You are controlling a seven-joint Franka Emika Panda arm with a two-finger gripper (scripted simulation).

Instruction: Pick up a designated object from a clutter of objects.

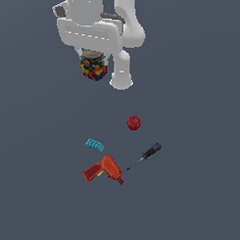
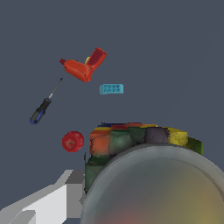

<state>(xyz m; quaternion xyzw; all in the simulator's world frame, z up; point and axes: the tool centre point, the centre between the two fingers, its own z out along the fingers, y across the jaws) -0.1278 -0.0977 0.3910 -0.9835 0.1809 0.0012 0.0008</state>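
Multicoloured jar (image 1: pixel 94 67) held aloft under the gripper (image 1: pixel 93 60), clamped between the jaws.

Hangs well above the grey floor (image 1: pixel 198 193), far from the rest of the clutter, with its greyish lid (image 2: pixel 153 188) filling much of the wrist view. Left on the floor: red apple (image 1: pixel 133 123) nearest, blue-black-handled screwdriver (image 1: pixel 146 155) toward the exterior view's right, teal ridged block (image 1: pixel 94 144) toward its left, red drill (image 1: pixel 104 170) lying just beside the block.

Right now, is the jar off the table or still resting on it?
Off the table: the jar hangs under the hand, well above the apple.
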